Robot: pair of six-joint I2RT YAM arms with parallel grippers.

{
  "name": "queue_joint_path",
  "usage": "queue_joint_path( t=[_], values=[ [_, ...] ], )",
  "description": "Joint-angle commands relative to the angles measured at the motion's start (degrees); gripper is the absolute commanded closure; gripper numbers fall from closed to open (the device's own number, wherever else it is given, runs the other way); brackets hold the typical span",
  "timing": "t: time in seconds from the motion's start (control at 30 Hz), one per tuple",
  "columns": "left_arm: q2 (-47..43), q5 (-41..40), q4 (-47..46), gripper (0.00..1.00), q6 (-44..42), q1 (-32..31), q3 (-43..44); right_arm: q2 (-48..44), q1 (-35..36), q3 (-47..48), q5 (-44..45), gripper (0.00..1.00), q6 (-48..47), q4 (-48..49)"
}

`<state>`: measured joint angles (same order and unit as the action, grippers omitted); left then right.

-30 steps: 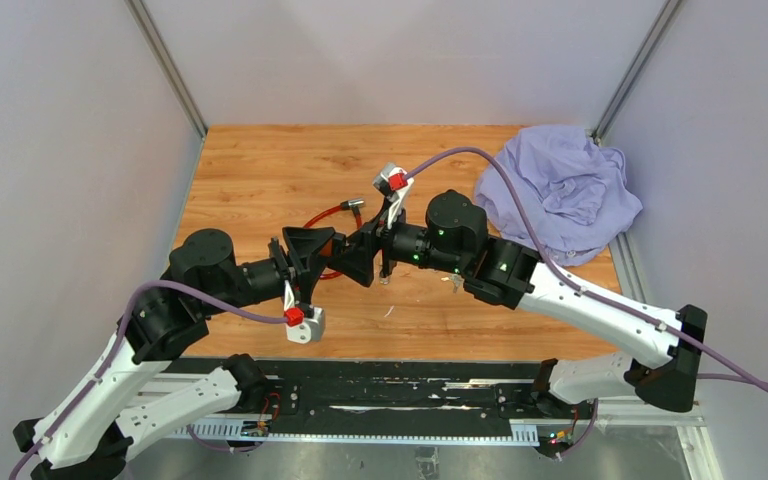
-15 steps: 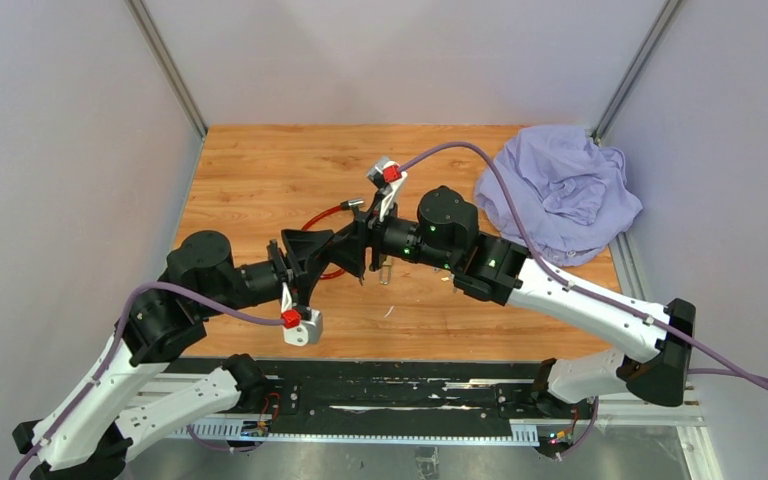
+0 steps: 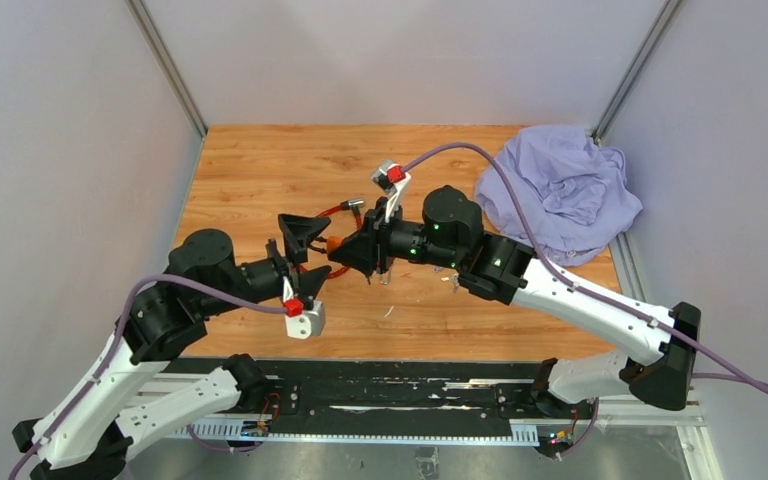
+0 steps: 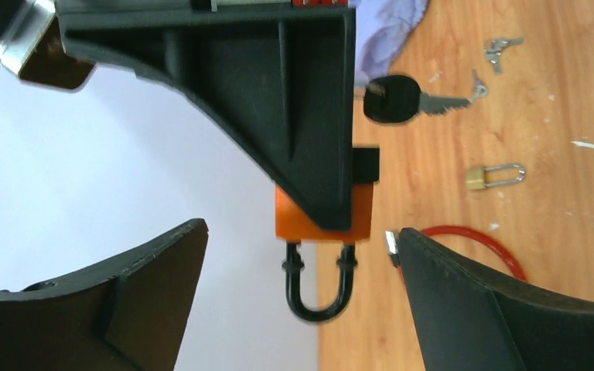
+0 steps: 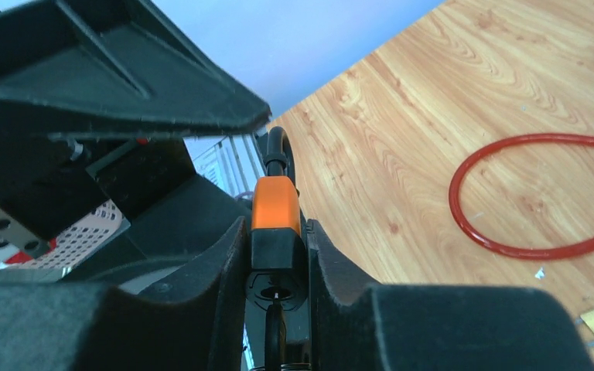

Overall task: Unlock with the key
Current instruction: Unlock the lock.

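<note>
An orange padlock (image 4: 290, 224) with a black shackle hangs in the air above the middle of the table. My right gripper (image 5: 278, 232) is shut on its body, one finger on each side. At the lock's keyhole end a black-headed key (image 5: 275, 336) shows edge-on, and a black-headed key (image 4: 392, 100) with a silver blade juts out beside the lock. My left gripper (image 4: 300, 232) stands wide open around the shackle end without touching it. From above, the lock (image 3: 333, 243) sits between the left gripper (image 3: 312, 258) and the right gripper (image 3: 362, 255).
A red cable loop (image 3: 322, 218) lies on the wooden table under the grippers. A small brass padlock (image 4: 495, 176) and loose keys (image 4: 499, 52) lie nearby. A crumpled purple cloth (image 3: 560, 190) fills the back right corner. Walls close in on three sides.
My left gripper has opened and let go of the padlock, drawing back a little. My right gripper has moved in and shut on the lock's body.
</note>
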<state>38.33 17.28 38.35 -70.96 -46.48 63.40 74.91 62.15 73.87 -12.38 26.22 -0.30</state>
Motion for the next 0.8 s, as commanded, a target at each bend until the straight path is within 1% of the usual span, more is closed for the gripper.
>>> queue_joint_path(
  t=[0.0, 0.07, 0.2, 0.27, 0.33, 0.4, 0.47, 0.6, 0.73, 0.77],
  values=[
    [3.1, -2.9, 6.1, 0.02, 8.3, -0.5, 2.1, -4.5, -5.7, -3.0, -8.6, 0.99, 3.4, -0.6],
    [4.3, -2.6, 9.3, 0.02, 10.0, -0.5, 2.0, -5.6, -8.0, -4.8, -12.5, 1.0, 4.0, -1.1],
    [6.5, -1.8, 10.6, 0.0, 15.9, -0.4, 2.5, -6.7, -8.7, -5.6, -15.0, 0.99, 2.2, -4.7],
    [7.7, -1.6, 10.8, 0.03, 17.8, -0.3, 3.2, -6.5, -8.7, -5.4, -16.5, 0.99, 1.9, -5.5],
    [9.1, -1.8, 10.7, 0.09, 19.0, -0.1, 3.7, -5.9, -8.7, -5.1, -17.9, 0.99, 2.0, -6.0],
    [10.6, -1.9, 10.5, 0.16, 19.6, 0.3, 4.4, -5.4, -8.7, -5.1, -18.7, 0.99, 2.5, -6.1],
    [11.9, -2.5, 10.7, 0.26, 19.0, 0.5, 5.0, -5.2, -8.7, -5.5, -19.1, 0.99, 3.0, -5.8],
    [13.1, -4.7, 9.6, 0.53, 17.3, 0.6, 5.0, -4.6, -8.7, -6.1, -19.0, 1.0, 4.1, -5.7],
    [12.9, -5.2, 7.2, 0.76, 16.0, 0.6, 4.0, -3.5, -8.9, -6.2, -17.7, 0.99, 6.8, -5.4],
    [12.8, -5.3, 6.6, 0.78, 15.2, 0.6, 3.7, -3.0, -9.3, -6.3, -17.5, 0.99, 8.3, -5.3]
  ],
)
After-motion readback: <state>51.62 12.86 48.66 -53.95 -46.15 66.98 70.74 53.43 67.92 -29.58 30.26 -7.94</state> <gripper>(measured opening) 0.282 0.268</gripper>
